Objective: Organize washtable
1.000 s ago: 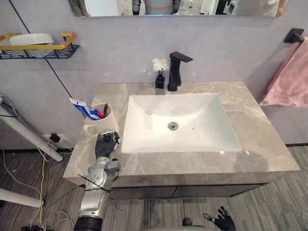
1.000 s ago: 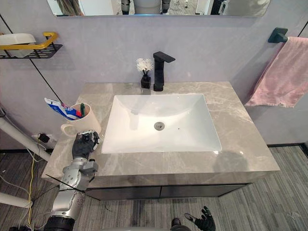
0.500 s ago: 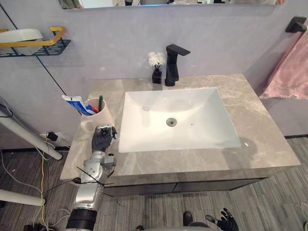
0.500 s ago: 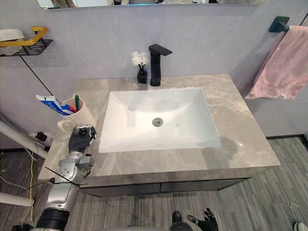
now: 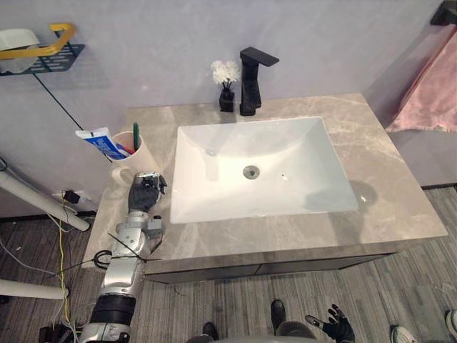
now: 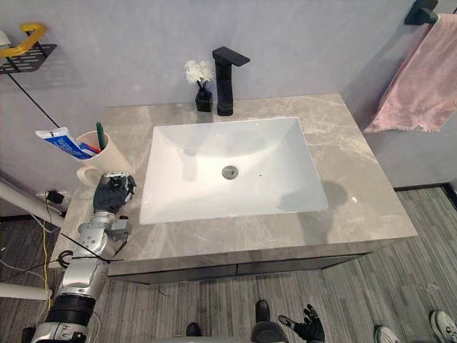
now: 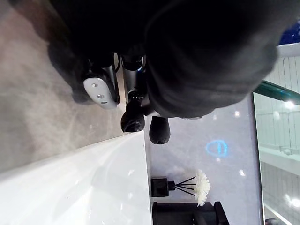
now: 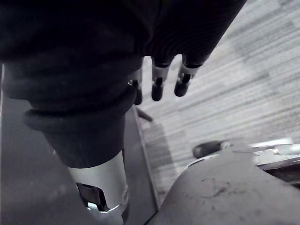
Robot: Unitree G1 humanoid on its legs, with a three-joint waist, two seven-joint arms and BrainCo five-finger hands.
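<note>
Grey flooring lies nearest, where the right hand (image 5: 335, 327) hangs idle, fingers relaxed. On the tabletop's (image 5: 385, 186) near-left corner rests the left hand (image 5: 145, 193), fingers curled nearly shut. The cup (image 5: 136, 153) of toothpaste (image 5: 96, 141) stands just beyond. Likely step: adjusting the cup. The fingers have already closed.
</note>
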